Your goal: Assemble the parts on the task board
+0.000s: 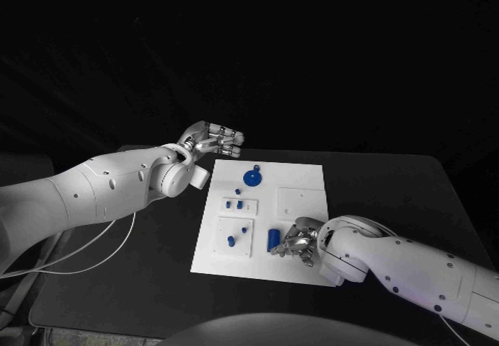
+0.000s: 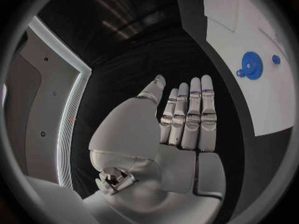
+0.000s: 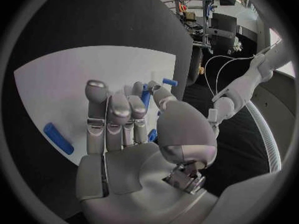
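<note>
Now the white board (image 1: pixel 301 216) lies mid-table with small blue parts (image 1: pixel 240 205) scattered on it.
A blue gear (image 1: pixel 253 176) sits at its far end and a blue peg (image 1: pixel 272 238) near its near edge, just beside the right hand (image 1: pixel 298 241), whose curled fingers hide any grip. The left hand (image 1: pixel 214 139) hovers flat and empty off the far-left corner.

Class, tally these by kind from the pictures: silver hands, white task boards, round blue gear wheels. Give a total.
Silver hands: 2, left hand and right hand
White task board: 1
Round blue gear wheel: 1
Total: 4
</note>
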Robot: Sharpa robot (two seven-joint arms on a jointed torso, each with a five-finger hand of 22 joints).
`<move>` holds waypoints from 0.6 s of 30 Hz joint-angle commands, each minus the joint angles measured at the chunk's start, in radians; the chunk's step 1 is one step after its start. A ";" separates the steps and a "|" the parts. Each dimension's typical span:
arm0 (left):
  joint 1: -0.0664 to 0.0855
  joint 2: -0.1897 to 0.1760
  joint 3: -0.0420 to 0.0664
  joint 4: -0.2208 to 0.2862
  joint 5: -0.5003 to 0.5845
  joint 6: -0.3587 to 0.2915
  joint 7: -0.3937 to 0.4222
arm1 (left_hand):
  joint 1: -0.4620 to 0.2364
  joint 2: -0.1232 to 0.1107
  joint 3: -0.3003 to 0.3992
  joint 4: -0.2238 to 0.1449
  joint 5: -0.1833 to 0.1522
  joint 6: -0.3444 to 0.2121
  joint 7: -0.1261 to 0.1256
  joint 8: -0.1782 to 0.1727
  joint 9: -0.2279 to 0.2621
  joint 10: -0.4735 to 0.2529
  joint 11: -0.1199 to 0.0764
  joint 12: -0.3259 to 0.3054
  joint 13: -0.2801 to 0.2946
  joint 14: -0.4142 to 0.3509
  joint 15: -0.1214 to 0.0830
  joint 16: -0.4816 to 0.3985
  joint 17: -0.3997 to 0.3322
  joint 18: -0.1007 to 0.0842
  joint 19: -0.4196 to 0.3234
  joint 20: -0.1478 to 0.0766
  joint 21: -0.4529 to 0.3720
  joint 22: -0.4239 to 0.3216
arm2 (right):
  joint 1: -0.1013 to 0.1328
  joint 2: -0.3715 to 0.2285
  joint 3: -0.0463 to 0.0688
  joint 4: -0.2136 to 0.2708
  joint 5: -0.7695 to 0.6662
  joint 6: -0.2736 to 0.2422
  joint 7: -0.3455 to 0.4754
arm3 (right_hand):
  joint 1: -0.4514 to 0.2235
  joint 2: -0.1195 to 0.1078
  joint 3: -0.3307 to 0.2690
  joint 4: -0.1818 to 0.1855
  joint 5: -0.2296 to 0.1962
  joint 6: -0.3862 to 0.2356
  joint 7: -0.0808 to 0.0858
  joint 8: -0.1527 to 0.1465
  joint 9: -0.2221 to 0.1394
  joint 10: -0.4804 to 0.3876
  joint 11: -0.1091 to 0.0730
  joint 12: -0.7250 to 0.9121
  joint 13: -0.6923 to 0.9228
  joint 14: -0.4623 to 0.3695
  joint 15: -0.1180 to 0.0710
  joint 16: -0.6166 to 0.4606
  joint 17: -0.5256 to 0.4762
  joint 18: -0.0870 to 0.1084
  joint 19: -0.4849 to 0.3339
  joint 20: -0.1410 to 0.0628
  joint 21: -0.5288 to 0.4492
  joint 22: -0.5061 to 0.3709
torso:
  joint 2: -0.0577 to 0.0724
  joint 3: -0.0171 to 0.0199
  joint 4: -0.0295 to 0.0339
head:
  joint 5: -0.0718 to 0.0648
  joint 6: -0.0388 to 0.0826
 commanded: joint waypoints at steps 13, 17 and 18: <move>0.001 0.001 0.000 0.002 0.006 0.019 0.004 | -0.002 0.007 -0.008 0.004 0.001 -0.002 -0.004 -0.002 0.000 0.002 0.001 -0.004 0.000 0.000 0.005 0.001 0.001 -0.005 0.004 0.000 -0.006 -0.002 | -0.005 0.006 -0.001 -0.014 -0.040 -0.042 -0.018 | -0.079 0.034 0.154 -0.022 -0.077 -0.001 -0.003 -0.004 0.025 0.013 -0.003 0.018 0.010 -0.002 -0.007 0.000 -0.009 -0.013 0.049 -0.009 0.014 -0.007 | 0.000 0.0004 -0.0001 | 0.000 -0.005; 0.001 0.000 0.000 0.003 0.006 0.020 0.003 | -0.002 0.007 -0.008 0.004 0.001 -0.002 -0.004 -0.002 0.000 0.002 0.001 -0.004 0.000 0.000 0.005 0.001 0.001 -0.005 0.004 0.000 -0.006 -0.002 | -0.006 0.004 -0.001 -0.015 -0.030 -0.042 -0.014 | -0.105 0.025 0.178 -0.016 -0.083 0.001 -0.005 -0.004 0.036 0.014 -0.003 0.019 0.012 -0.003 -0.008 0.001 -0.012 -0.013 0.049 -0.009 0.019 -0.008 | 0.000 0.0007 0.0001 | 0.000 -0.006; 0.001 0.000 0.000 0.003 0.006 0.021 0.003 | -0.002 0.007 -0.008 0.004 0.001 -0.002 -0.004 -0.002 0.000 0.002 0.001 -0.004 0.000 0.000 0.005 0.001 0.001 -0.005 0.004 0.000 -0.006 -0.002 | -0.006 0.003 -0.001 -0.015 -0.025 -0.039 -0.013 | -0.107 0.024 0.177 -0.016 -0.079 0.001 -0.005 -0.004 0.036 0.014 -0.003 0.019 0.012 -0.003 -0.008 0.000 -0.012 -0.013 0.049 -0.010 0.019 -0.008 | 0.000 0.0007 0.0001 | 0.000 -0.006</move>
